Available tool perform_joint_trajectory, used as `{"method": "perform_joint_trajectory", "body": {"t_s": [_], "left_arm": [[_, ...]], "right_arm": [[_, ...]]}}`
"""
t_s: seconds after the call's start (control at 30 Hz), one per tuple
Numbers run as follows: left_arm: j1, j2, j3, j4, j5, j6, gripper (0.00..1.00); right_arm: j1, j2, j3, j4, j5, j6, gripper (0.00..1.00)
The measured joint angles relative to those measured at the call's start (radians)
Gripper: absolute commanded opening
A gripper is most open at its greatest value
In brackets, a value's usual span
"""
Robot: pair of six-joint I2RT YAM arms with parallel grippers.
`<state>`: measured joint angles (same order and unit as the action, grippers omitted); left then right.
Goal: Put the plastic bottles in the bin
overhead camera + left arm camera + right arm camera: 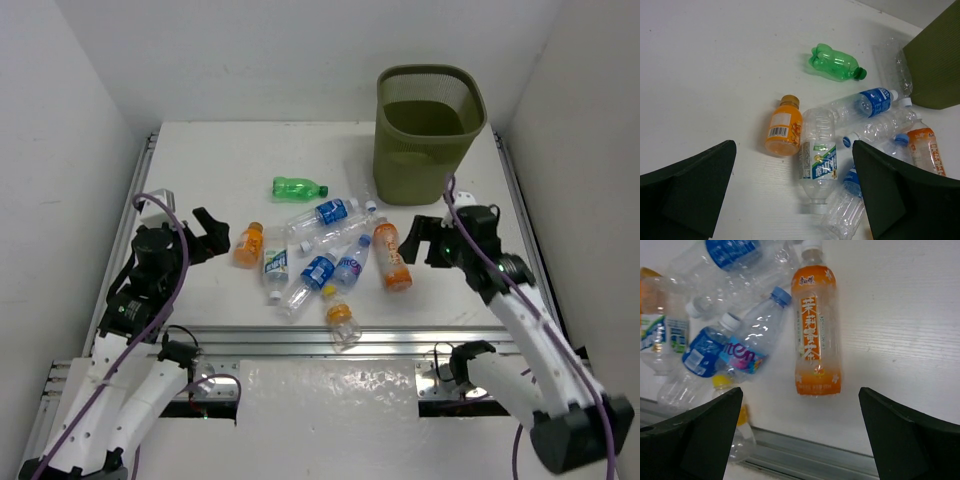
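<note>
The olive-green bin (430, 135) stands at the back right; its wall shows in the left wrist view (935, 65). Several bottles lie in a loose cluster mid-table: a green one (298, 187) (835, 62), a short orange one (248, 244) (784, 127), a tall orange one (392, 257) (816, 330), and clear ones with blue labels (325, 213) or a white label (275, 265) (818, 155). My left gripper (212, 232) (793, 145) is open and empty, just left of the short orange bottle. My right gripper (427, 240) (801, 390) is open and empty, beside the tall orange bottle.
A small yellow-capped bottle (342, 320) lies by the metal rail (330, 340) at the table's near edge. A crushed clear bottle (362, 180) lies against the bin. White walls close in the table on both sides and the back.
</note>
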<state>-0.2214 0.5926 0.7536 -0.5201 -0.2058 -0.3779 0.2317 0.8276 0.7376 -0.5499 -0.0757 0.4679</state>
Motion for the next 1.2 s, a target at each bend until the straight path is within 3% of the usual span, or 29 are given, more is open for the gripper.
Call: {"method": "perform_joint_trajectory", "body": {"t_s": [0.27, 0.33, 0.4, 0.47, 0.57, 0.8, 0.93, 1.07, 1.2], "left_arm": [[0.004, 0.029, 0.000, 0.000, 0.012, 0.003, 1.00], [0.006, 0.034, 0.000, 0.000, 0.017, 0.004, 1.00], [0.007, 0.041, 0.000, 0.000, 0.021, 0.005, 1.00], [0.007, 0.050, 0.000, 0.000, 0.028, 0.007, 1.00], [0.010, 0.068, 0.000, 0.000, 0.038, 0.007, 1.00], [0.025, 0.122, 0.000, -0.001, 0.054, 0.008, 1.00], [0.026, 0.127, 0.000, 0.000, 0.058, 0.009, 1.00], [0.027, 0.131, 0.000, 0.000, 0.058, 0.008, 1.00], [0.027, 0.157, 0.000, 0.000, 0.056, 0.008, 1.00]], "right_arm": [[0.071, 0.593, 0.105, 0.127, 0.041, -0.057, 0.86], [0.085, 0.662, 0.105, 0.146, 0.051, -0.070, 0.71], [0.094, 0.709, 0.103, 0.166, 0.061, -0.083, 0.65], [0.098, 0.726, 0.092, 0.190, 0.072, -0.093, 0.45], [0.098, 0.703, 0.076, 0.204, 0.084, -0.105, 0.22], [0.099, 0.383, 0.056, 0.103, 0.119, -0.117, 0.20], [0.100, 0.221, 0.187, 0.014, 0.125, -0.137, 0.20], [0.096, 0.235, 0.454, -0.016, 0.172, -0.184, 0.22], [0.021, 0.400, 0.787, -0.006, 0.186, -0.223, 0.22]]}}
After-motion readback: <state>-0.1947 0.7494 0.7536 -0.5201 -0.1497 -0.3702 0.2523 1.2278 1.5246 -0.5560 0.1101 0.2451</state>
